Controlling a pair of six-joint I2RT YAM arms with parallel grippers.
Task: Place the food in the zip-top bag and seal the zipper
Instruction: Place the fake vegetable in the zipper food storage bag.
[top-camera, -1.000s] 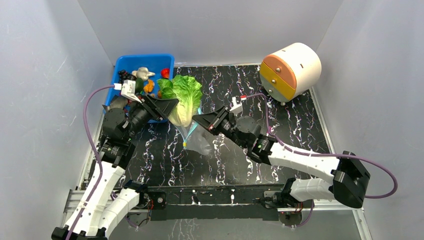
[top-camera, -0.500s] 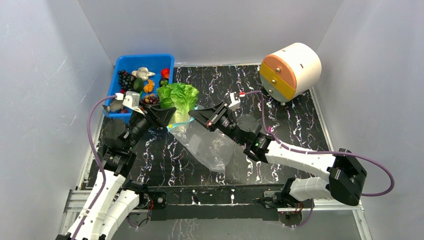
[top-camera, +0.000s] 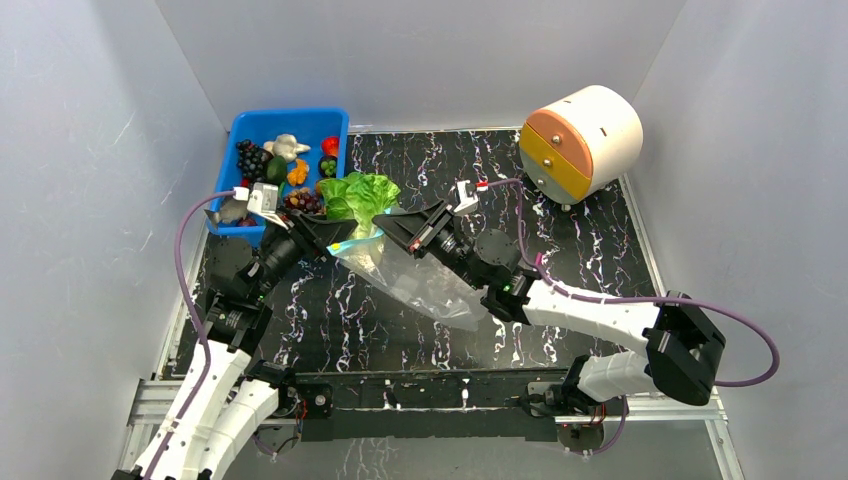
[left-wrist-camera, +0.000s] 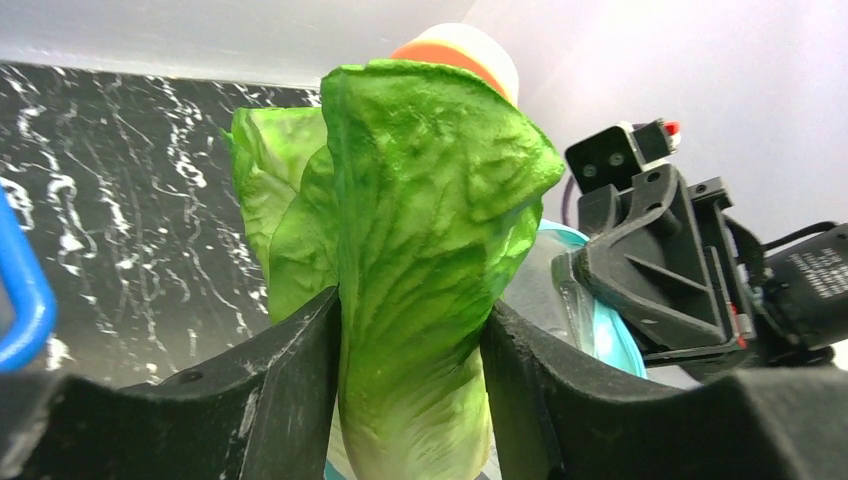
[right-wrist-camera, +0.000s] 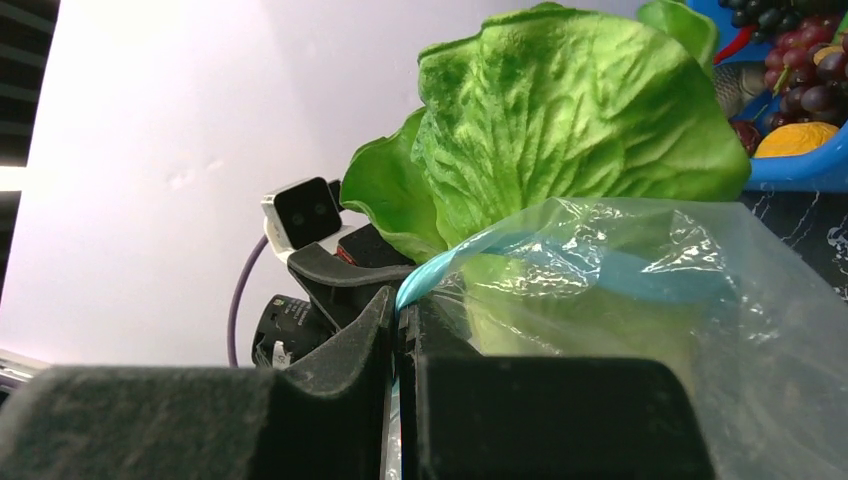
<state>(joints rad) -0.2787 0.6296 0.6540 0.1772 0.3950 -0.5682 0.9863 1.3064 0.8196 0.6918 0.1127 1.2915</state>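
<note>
Black, white-veined surface (top-camera: 580, 250) enclosed by pale grey walls. At its far left corner stands a blue bin (top-camera: 262, 125) holding small toy foods, among them dark grapes (top-camera: 250, 158). At the far right lies a white drum (top-camera: 585, 140) with an orange-and-yellow face.

My left hand (left-wrist-camera: 412, 305) is over the surface just beside the near right corner of the bin. Its fingers are pressed against both flanks of the lettuce (left-wrist-camera: 420, 220), gripping it near the pale stem end with the leafy top pointing up and away.

My right hand (right-wrist-camera: 398, 320) faces the left one from close range. Its fingers are pinched together on the zipper (right-wrist-camera: 440, 268), the teal strip at the mouth of the bag (top-camera: 425, 285).

The bag is lifted at that mouth edge. The clear, crinkled body slopes from there toward the near right, under the right arm.

The lettuce sits at the mouth. In the left wrist view, the teal strip shows below its base and to its right. In the right wrist view, green shows through the plastic below the rim, while most of the leaves stand above it. I cannot tell how far the base has entered.
</note>
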